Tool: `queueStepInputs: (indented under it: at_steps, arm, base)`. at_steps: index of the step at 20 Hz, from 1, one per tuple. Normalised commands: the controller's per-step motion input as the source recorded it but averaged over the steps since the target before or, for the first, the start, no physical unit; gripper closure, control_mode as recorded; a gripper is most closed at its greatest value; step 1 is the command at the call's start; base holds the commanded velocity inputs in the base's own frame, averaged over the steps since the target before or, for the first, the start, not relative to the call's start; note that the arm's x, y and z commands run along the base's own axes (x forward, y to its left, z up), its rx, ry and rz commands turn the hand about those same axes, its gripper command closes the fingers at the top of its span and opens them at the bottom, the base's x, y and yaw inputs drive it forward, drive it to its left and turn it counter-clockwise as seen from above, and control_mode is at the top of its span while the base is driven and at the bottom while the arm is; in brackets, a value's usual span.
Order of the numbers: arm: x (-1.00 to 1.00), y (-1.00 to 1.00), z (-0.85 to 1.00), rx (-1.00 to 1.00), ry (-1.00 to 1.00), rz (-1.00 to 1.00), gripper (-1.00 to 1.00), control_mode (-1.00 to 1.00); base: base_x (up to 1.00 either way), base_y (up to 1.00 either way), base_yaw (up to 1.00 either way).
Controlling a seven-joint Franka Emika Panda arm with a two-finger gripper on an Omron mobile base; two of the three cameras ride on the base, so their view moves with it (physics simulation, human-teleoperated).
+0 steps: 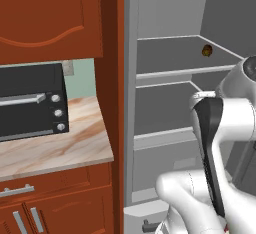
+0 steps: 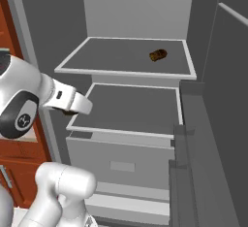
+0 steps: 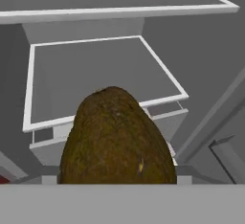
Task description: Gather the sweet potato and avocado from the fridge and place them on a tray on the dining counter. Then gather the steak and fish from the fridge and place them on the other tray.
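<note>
The tool appears to pinch a brown-green avocado (image 3: 117, 139), its fingertips hidden behind the fruit, before the open fridge (image 2: 135, 109), where another small brown lump (image 2: 158, 55) sits at one o'clock; a loose grip could drop the avocado

Arm (image 2: 29, 95) bent, elbow high, wrist (image 2: 65, 99) fwd approx. level; jaws tight on avocado (image 3: 117, 141).

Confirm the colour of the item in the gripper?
Dark olive-brown, mottled skin: the avocado, clearest in the hand view.
</note>
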Motion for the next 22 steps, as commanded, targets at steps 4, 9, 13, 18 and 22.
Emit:
queueStepInputs:
  at_steps: [4, 9, 13, 18, 22]
  arm:
    - [0.00, 0.00, 0.00, 0.00, 0.00, 0.00, 1.00, -1.00]
    - [0.00, 0.00, 0.00, 0.00, 0.00, 0.00, 1.00, 1.00]
    - [0.00, 0.00, 0.00, 0.00, 0.00, 0.00, 1.00, 1.00]
    - [0.00, 0.00, 0.00, 0.00, 0.00, 0.00, 1.00, 1.00]
    - [0.00, 0.00, 0.00, 0.00, 0.00, 0.00, 1.00, 1.00]
  base:
    - [0.00, 0.00, 0.00]
    - [-0.87, 0.20, 0.00]
    - [-1.00, 0.36, 0.00]
    - [-1.00, 0.25, -0.12]
    - [-1.00, 0.13, -0.33]
